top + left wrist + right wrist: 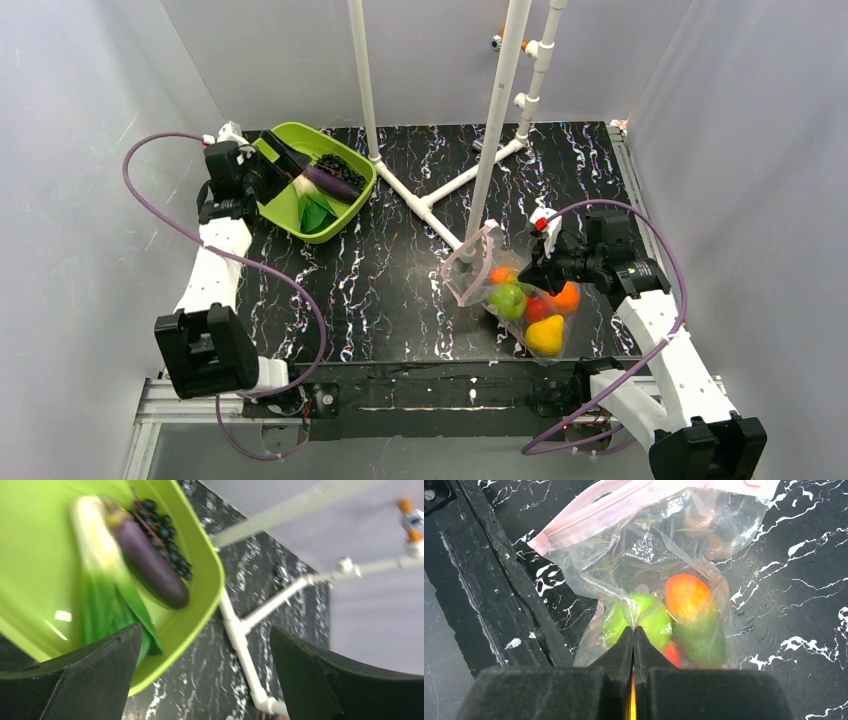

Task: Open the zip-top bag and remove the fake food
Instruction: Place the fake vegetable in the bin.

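The zip-top bag (520, 300) lies at the front right, its pink zip strip (466, 262) standing open in a loop toward the left. Inside are a green apple (508, 300), oranges (567, 297), a yellow pear (545, 335) and a red piece (537, 309). My right gripper (532, 276) is shut on the bag's plastic (649, 540), pinching a fold over the apple (651, 617) beside an orange (686, 595). My left gripper (277, 168) is open and empty above the lime-green tray (200, 555), which holds the eggplant (150, 565), grapes (165, 530) and leafy vegetable (107, 595).
A white pipe frame (440, 205) stands on the black marbled table (380, 290) between tray and bag, with uprights (497, 120) rising near the bag's mouth. The table's front edge rail (499, 580) runs close beside the bag.
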Motion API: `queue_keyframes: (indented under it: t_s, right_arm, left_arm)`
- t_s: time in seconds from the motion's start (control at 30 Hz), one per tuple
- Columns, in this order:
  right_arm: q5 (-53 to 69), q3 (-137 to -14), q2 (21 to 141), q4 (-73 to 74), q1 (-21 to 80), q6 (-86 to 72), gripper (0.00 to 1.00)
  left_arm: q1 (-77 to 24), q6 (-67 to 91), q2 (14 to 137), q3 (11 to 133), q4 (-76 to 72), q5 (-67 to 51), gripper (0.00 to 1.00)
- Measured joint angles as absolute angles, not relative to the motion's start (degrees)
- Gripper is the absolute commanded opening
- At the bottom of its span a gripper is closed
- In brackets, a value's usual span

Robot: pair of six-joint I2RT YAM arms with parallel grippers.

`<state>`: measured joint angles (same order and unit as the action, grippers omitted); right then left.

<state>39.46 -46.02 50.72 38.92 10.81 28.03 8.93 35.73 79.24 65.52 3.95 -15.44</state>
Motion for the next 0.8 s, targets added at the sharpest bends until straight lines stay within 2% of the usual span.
queue_keyframes:
  t_s: [0.2,0.4,0.8]
  right_arm:
    - [41.4,-46.0,50.5,39.1,10.0,28.7,0.01]
    - [43.3,-46.0,50.1,39.4,9.5,29.1,0.01]
    - [47.1,-46.0,50.1,42.1,9.0,32.2,0.01]
  left_arm:
    - [7.2,36.2,73.3,59.8,2.9,-27.1,0.98]
    - [-0.1,35.9,66.8,54.1,4.9,-35.0,0.98]
    - [-18.1,35.2,64.9,47.9,9.0,-40.1,0.98]
